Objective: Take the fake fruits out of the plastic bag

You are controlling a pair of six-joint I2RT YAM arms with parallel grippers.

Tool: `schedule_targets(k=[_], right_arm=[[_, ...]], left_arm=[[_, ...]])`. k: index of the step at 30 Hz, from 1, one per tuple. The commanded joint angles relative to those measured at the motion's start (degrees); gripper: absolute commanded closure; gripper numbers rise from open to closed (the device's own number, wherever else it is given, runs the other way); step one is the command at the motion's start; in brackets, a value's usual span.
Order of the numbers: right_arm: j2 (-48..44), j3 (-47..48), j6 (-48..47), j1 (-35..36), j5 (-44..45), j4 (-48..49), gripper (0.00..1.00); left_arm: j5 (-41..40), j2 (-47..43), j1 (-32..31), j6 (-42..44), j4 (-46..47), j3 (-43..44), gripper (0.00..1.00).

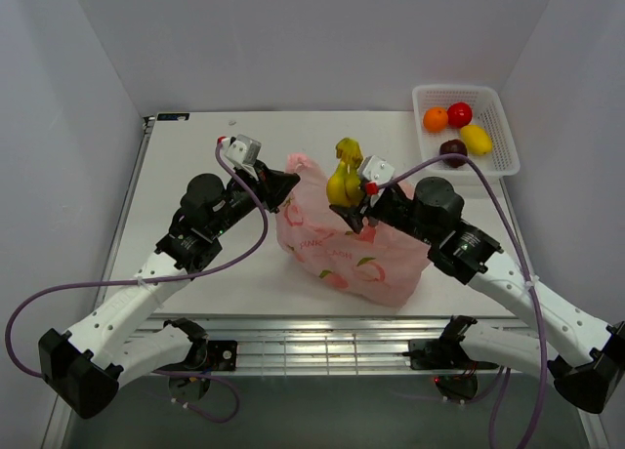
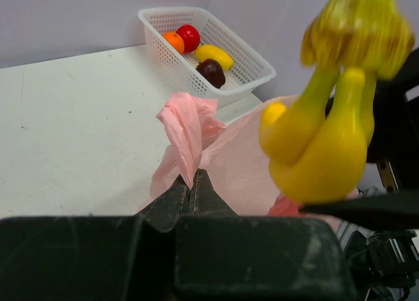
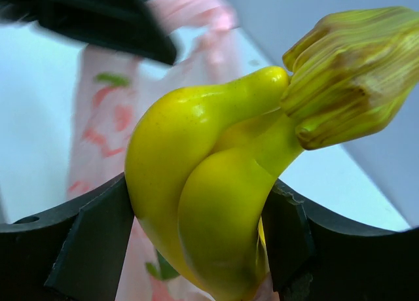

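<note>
Right tool [image 3: 200, 242] clamped on banana bunch [image 1: 342, 183], pads on both flanks. Bunch held above mouth of pink bag [image 1: 363, 252]. Long axis seemingly near upright, though tilt is hard to judge: stem crown up, tips down. Left tool [image 2: 192, 194] pinched tight on bag's handle. Bag slumped on surface [image 1: 215, 264]. Orange fruit [image 1: 435, 119] and red fruit [image 1: 459, 114] in white basket [image 1: 493, 100], far right.

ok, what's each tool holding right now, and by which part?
Right tool grips the banana bunch across its fruit bodies, below the stem. Left tool pinches the plastic bag by its bunched top edge.
</note>
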Motion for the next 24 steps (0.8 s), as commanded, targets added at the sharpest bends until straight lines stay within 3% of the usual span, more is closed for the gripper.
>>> schedule_targets(k=[1,4,8,10,15,18,24], right_arm=[[-1.3,1.9,4.4,-1.1,21.4,19.8,0.92],[-2.3,-0.9,10.3,-4.7,24.6,30.8,0.91],[-2.1,-2.6,29.2,-15.6,11.5,38.9,0.92],[-0.5,-2.4,33.0,-18.0,8.2,40.9,0.92],[7.4,7.0,24.4,-21.2,22.2,32.8,0.92],[14.8,10.4,16.3,-25.2,30.0,32.7,0.89],[27.7,16.8,12.1,-33.4,38.6,35.6,0.83]], left_arm=[[-0.5,-0.9,-0.2,0.2,0.4,-0.2,1.0],[-1.3,-0.5,-0.2,0.6,-0.4,0.1,1.0],[-1.2,0.4,-0.2,0.6,0.0,0.3,1.0],[-1.5,1.2,-0.2,0.8,0.0,0.6,1.0],[-1.9,1.6,-0.2,1.8,-0.7,1.4,1.0],[-2.4,1.4,-0.2,2.6,-1.0,1.8,1.0],[-2.1,0.9,-0.2,4.7,-2.1,3.0,1.0]])
